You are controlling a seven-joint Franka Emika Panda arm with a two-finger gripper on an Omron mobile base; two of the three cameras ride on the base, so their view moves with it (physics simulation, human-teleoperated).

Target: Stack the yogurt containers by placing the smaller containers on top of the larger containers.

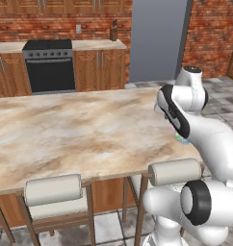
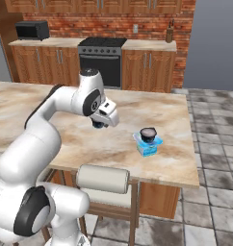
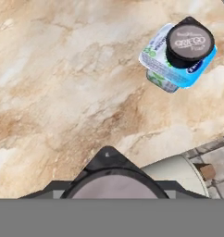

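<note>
Cut off by the lower edge of the hand view: the held cup [image 3: 113, 183], with just a dark rounded rim, a greyish top and a small pointed tab showing. Clamped by the end effector [image 2: 99, 124] at a middling width, with the fingers themselves largely masked by that cup. Seen in the right base view as a small dark blob with a bluish tinge under the hand, the held cup [image 2: 97, 127] is too small there to make out any lid detail. Raised above the worktop [image 2: 152, 110], clear of its surface, roughly mid-width and toward the near side.

Hidden almost wholly behind the arm in the left base view: the tub [image 1: 182, 140], reduced to a teal sliver near the right end of the marbled worktop [image 1: 80, 129].

Plain in the other two views: a pale blue, translucent, squarish tub [image 2: 148, 146] with green marks on its white side [image 3: 156, 69], standing on the worktop close to the near right corner, well apart from the end effector. Resting on top of it, the stacked cup [image 2: 148, 133]: round, dark-walled, narrower than the tub, slightly off-centre toward one corner. Grey-brown lid on the stacked cup [image 3: 189, 42] with pale lettering, too blurred to read with certainty; a dark blue patch just beneath its rim.

Partly cropped beside the worktop's edge: a white cylindrical stool back [image 3: 178, 172].
</note>
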